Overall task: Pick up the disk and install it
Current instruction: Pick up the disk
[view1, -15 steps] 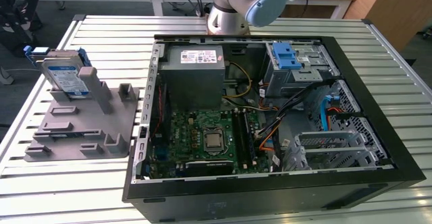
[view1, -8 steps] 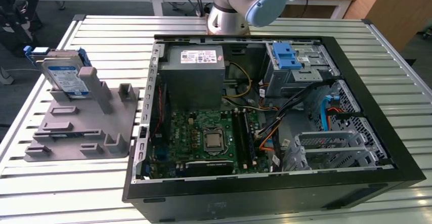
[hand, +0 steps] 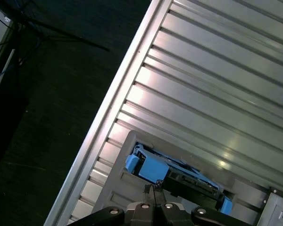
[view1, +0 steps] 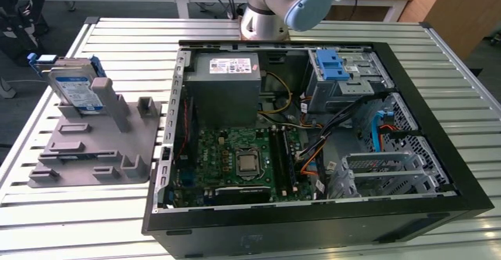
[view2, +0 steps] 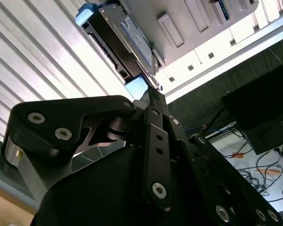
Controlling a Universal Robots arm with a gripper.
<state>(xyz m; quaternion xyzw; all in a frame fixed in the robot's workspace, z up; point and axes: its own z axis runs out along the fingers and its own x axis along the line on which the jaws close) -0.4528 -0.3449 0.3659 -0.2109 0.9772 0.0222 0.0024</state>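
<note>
Slatted metal tabletop (view1: pixel 78 213) carries everything, and on it the disk (view1: pixel 74 90) stands on edge in a grey holder (view1: pixel 94 148), blue rails on both its sides. In both wrist views the pincer (hand: pixel 153 188) points at the disk (hand: pixel 179 176) from a distance, its tips pressed together with nothing between them. The disk lies just ahead of those tips and a little to one side, apart from them. The arm (view1: pixel 282 7) rises from its base behind the open computer case (view1: pixel 313 213), its blue-capped joint bent over the rear wall. Inside the case sit a grey power-supply box (view1: pixel 227 87), a green motherboard (view1: pixel 243 160), a drive cage with a blue latch (view1: pixel 332 66) and a bare metal cage (view1: pixel 383 172).
</note>
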